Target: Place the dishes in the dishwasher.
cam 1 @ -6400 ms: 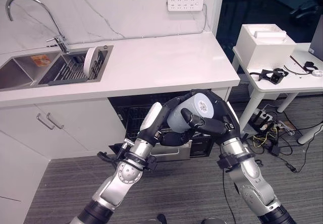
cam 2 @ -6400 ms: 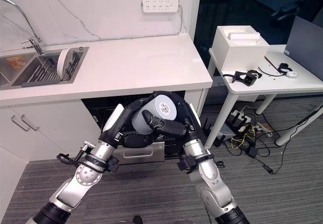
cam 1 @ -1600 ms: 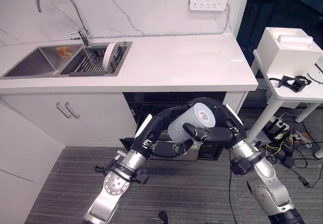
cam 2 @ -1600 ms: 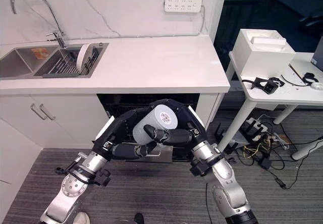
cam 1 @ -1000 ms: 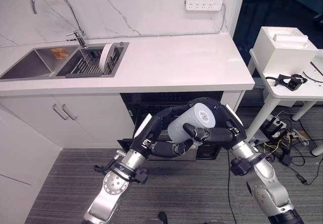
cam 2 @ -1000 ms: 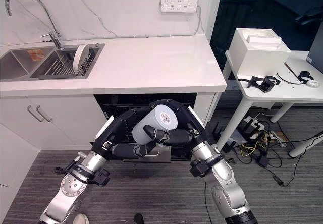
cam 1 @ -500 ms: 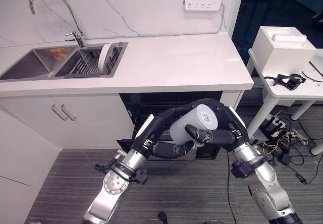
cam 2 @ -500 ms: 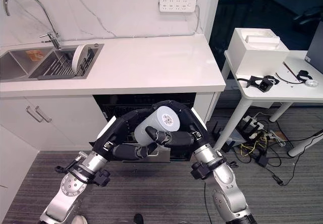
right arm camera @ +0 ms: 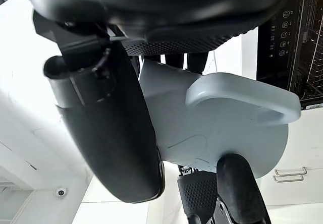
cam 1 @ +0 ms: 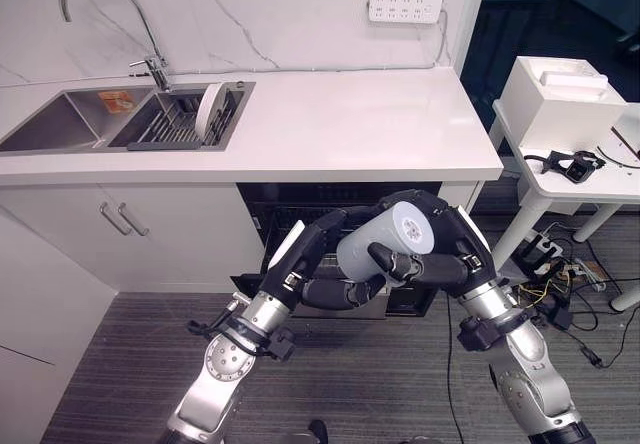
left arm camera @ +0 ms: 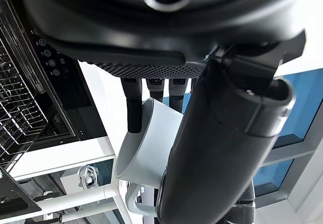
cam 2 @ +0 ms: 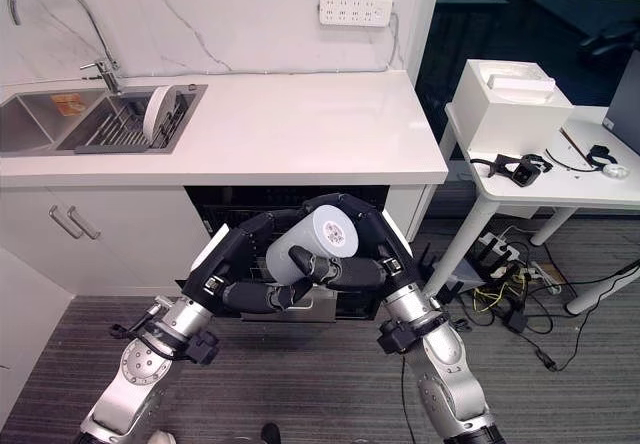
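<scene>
A pale grey mug (cam 1: 385,239) with a handle (right arm camera: 242,99) lies on its side, base towards me, held in the air in front of the open dishwasher (cam 1: 300,214). My right hand (cam 1: 445,264) is curled over it, thumb (cam 1: 395,261) across its side. My left hand (cam 1: 325,292) comes in from below, and in the left wrist view the mug (left arm camera: 146,146) sits between its fingers (left arm camera: 132,103) and thumb (left arm camera: 217,148). A white plate (cam 1: 210,112) stands on edge in the sink's drying rack (cam 1: 170,126).
The dishwasher's black wire rack (left arm camera: 17,103) shows inside the dark opening under the white counter (cam 1: 340,124). A double sink (cam 1: 60,134) with a tap lies at the left. A white side table (cam 1: 570,179) with a box stands to the right, with cables on the floor.
The whole view has shifted a little between frames. The mug stays held between both hands before the dishwasher, raised and turned only slightly.
</scene>
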